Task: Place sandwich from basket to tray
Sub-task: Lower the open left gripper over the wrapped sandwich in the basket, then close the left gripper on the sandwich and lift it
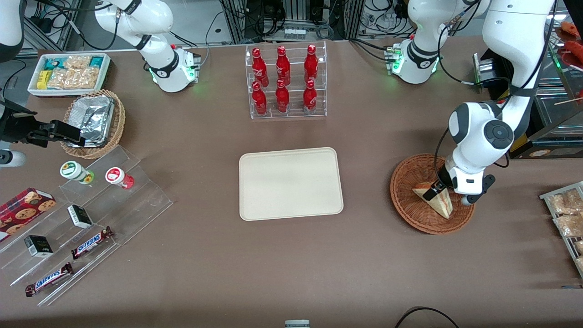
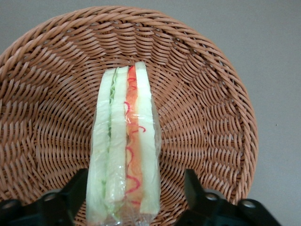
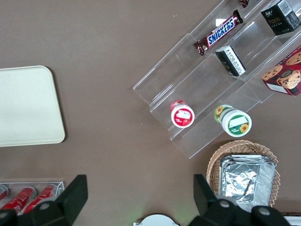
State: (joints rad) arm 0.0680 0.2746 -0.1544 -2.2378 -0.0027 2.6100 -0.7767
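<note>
Not yet lifted: sandwich [image 2: 124,146] in basket [image 1: 405,182], between spread gripper [image 1: 435,189] fingers; tray [image 1: 290,183] awaits.

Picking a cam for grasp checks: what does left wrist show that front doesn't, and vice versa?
Left wrist only: the sandwich's cut edge close up, with green and red filling layers under clear wrap, and a gap between the wrap and the finger to its right, so the gripper is open.

Front only: the tray, bare, lying toward the parked arm's end from the basket, plus the cola bottle rack.

Both: the sandwich lying in the basket with the gripper down at it.
</note>
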